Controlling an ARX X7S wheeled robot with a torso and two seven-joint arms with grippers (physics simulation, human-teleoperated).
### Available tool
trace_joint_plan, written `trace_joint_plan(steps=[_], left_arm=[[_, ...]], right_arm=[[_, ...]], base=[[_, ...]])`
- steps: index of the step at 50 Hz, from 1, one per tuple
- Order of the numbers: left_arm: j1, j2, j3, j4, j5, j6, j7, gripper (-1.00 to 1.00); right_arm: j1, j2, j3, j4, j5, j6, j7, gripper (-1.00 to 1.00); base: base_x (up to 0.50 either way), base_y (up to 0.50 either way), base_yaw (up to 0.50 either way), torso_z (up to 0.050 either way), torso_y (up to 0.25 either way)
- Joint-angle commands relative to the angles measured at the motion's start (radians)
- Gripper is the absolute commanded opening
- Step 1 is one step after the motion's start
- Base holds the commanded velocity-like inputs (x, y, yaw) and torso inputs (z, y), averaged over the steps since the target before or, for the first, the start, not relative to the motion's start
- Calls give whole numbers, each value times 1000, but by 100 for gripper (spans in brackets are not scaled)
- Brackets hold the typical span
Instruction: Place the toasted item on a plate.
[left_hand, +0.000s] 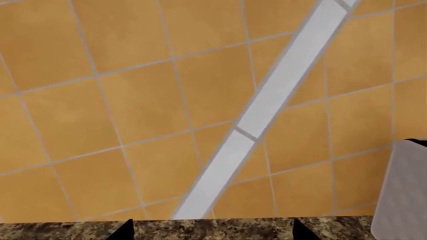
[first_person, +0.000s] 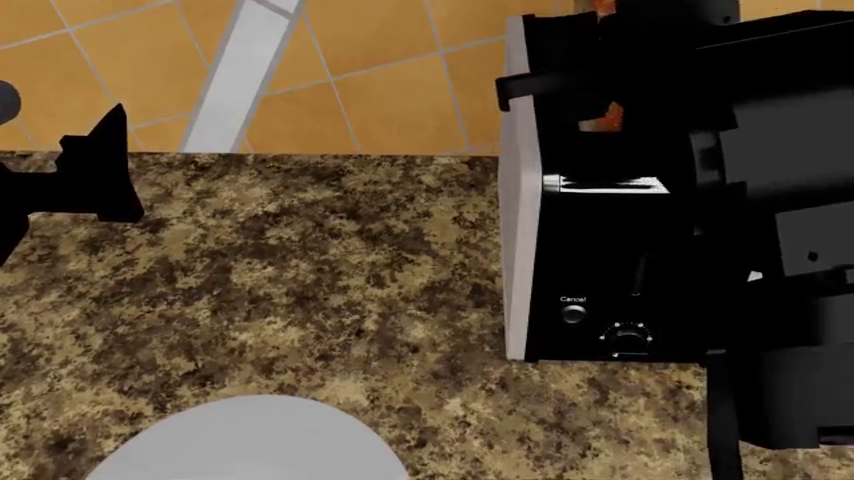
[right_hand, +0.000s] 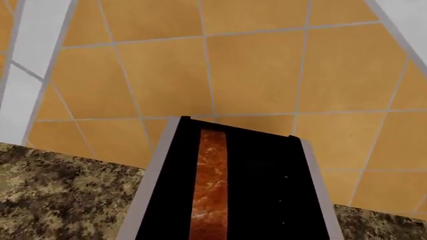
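The toasted slice (right_hand: 208, 185) stands on edge in the slot of the black toaster (right_hand: 267, 190), with only its golden-brown crust showing. In the head view a small orange bit of the slice (first_person: 601, 116) peeks out between dark parts on the toaster (first_person: 587, 250). My right arm (first_person: 774, 220) hangs over the toaster. Its fingers do not show in the right wrist view and merge with the black toaster in the head view. The plate (first_person: 254, 440) lies at the near edge of the counter, partly cut off. My left gripper (first_person: 94, 170) is open and empty above the counter's back left, and its fingertips (left_hand: 127, 231) are wide apart.
A speckled brown granite counter (first_person: 294, 280) meets an orange tiled wall (first_person: 387, 60) with a pale grey stripe (first_person: 240, 70). The toaster's silver side (first_person: 514, 200) faces the open counter. A pale grey surface (left_hand: 403, 195) shows at the edge of the left wrist view.
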Motion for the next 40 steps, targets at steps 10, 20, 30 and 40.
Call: trace_joint_plan(steps=[10, 20, 30, 40], left_arm=[[7, -4, -1, -2, -6, 12, -1, 100], [11, -6, -4, 11, -13, 5, -8, 100], [15, -7, -4, 12, -16, 7, -10, 100], [19, -4, -1, 7, -18, 16, -9, 100]], right_arm=[[178, -2, 14, -297, -61, 7, 15, -100], [151, 7, 18, -331, -50, 23, 20, -100], [114, 15, 31, -407, -26, 66, 29, -100], [78, 37, 76, -630, 35, 225, 52, -100]], base=[[-1, 0, 0, 1, 3], [-1, 0, 0, 1, 3], [-2, 0, 0, 1, 6], [-1, 0, 0, 1, 4]])
